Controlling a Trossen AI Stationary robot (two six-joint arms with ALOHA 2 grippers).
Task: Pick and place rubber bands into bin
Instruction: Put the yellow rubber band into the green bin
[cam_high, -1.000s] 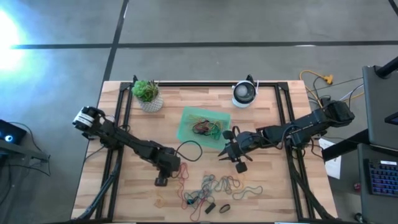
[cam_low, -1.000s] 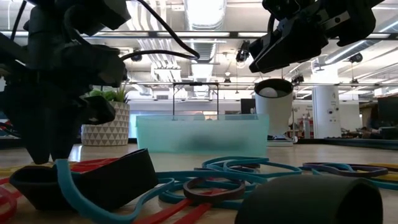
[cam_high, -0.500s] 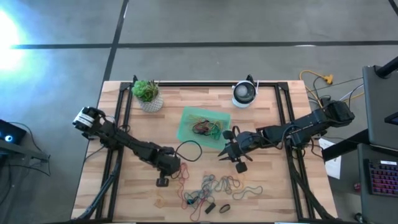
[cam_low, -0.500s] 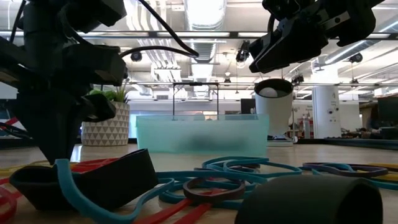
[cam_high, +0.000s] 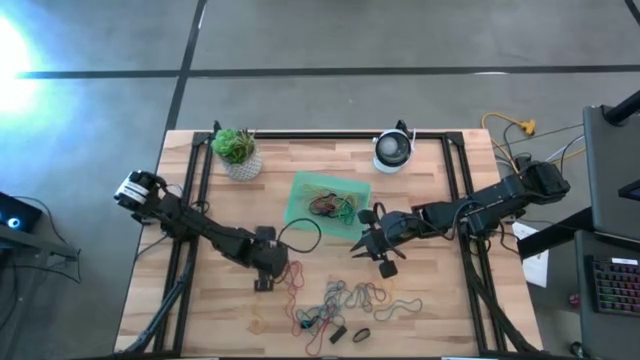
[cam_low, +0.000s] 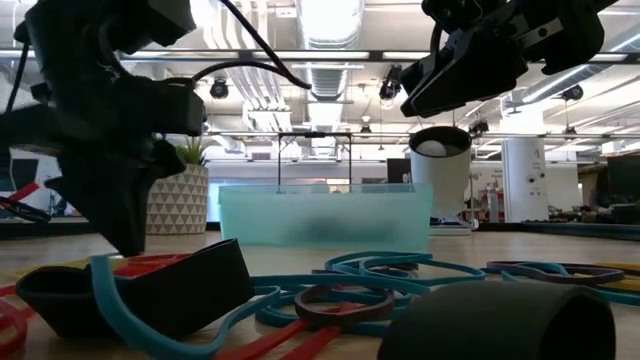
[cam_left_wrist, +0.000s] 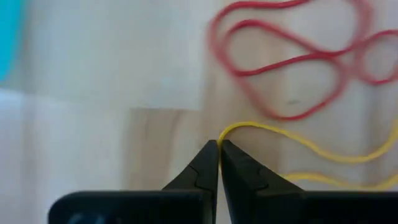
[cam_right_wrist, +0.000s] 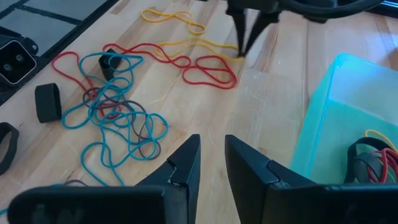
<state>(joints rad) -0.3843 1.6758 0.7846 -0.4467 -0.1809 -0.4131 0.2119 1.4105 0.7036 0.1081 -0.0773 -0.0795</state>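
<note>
Left gripper (cam_left_wrist: 219, 149) pinches a yellow band (cam_left_wrist: 298, 140) beside red loops (cam_left_wrist: 292, 68), the loose bands (cam_high: 345, 300) (a tangle) lying nearer the table's front than the bin (cam_high: 300, 205), while the right gripper (cam_right_wrist: 211, 163), slightly parted, hangs empty beside the bin.

Wooden counter (cam_high: 440, 300) seen from above, black frame around edges. Green bin (cam_high: 300, 207) near centre, few rubber bands (cam_high: 352, 297) already inside. Loose pile of bands spread near front edge: red, teal, yellow, dark. Left gripper (cam_high: 262, 284) lowered at left end of pile, beside red loops; fingers too small to be judged here. Right gripper (cam_high: 368, 243) held just right of bin, above counter. Small potted plant (cam_high: 236, 150) at back left. Round white and dark device (cam_high: 392, 150) at back, right of plant.
</note>
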